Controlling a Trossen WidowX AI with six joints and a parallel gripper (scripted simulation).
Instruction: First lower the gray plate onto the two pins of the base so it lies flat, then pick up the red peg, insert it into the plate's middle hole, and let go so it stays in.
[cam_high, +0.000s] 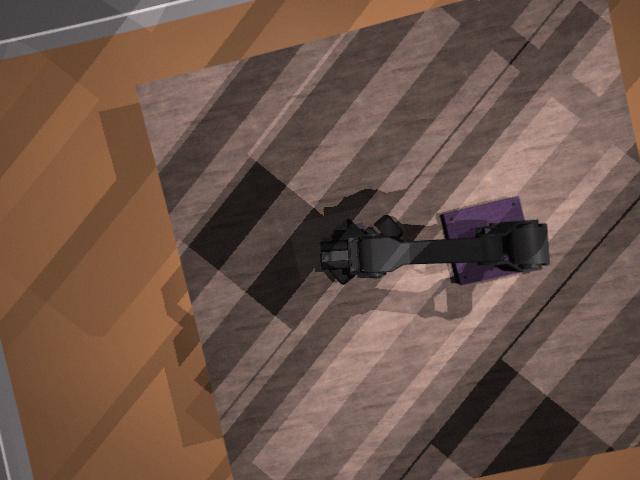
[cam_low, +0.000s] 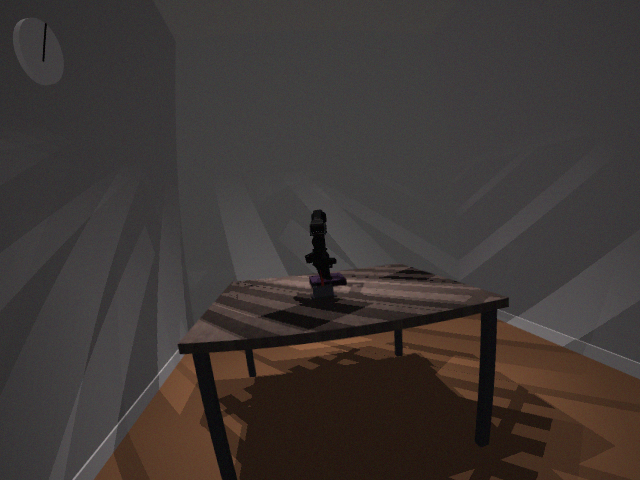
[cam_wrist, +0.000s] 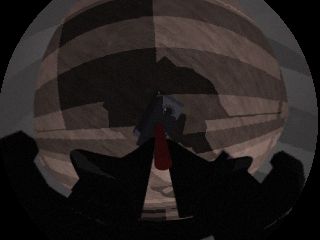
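My gripper (cam_wrist: 160, 140) (cam_low: 323, 274) is shut on the red peg (cam_wrist: 162, 156) (cam_low: 322, 281), which points down between the fingertips. The peg's lower tip is over the near part of the gray plate (cam_wrist: 175, 103) in the wrist view. One round dark hole or pin spot shows on the plate just beyond the tip. The plate and the base under it show as one gray block (cam_low: 323, 291) in the exterior view; their boundary and the pins cannot be made out. Whether the tip touches the plate or is in a hole cannot be told. The arm hides the block in the top view.
A purple square mounting board (cam_high: 483, 210) (cam_low: 338, 279) lies under the arm's foot. The wooden table (cam_high: 361, 413) (cam_low: 413, 297) has its nearest edge to the block on the left in the top view. Dark striped shadows cross the table and block.
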